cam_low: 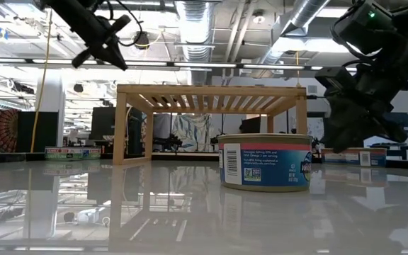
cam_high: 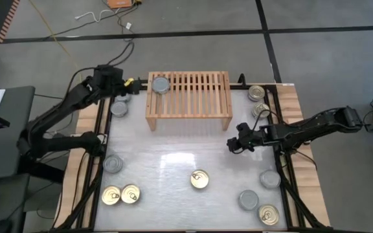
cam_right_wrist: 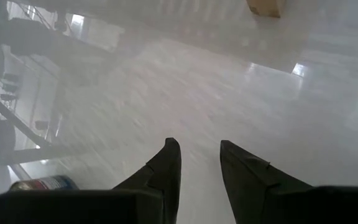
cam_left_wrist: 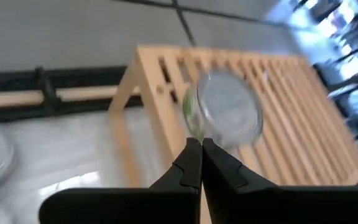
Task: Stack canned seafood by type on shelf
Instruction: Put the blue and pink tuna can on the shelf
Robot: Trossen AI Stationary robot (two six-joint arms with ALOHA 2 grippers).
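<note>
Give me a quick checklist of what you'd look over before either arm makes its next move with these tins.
1. One silver tin sits flat on the shelf, at its left end: ok.
2. Left gripper is clear of that tin, beside the shelf's left edge, fingers shut and empty: ok.
3. Right gripper is open with nothing between its fingers, over bare table: ok.
4. Remaining shelf slats are free for more tins: ok.
5. Gold tin near the table's middle has open space around it: ok.
6. Which tin comes next: cannot tell.
</note>
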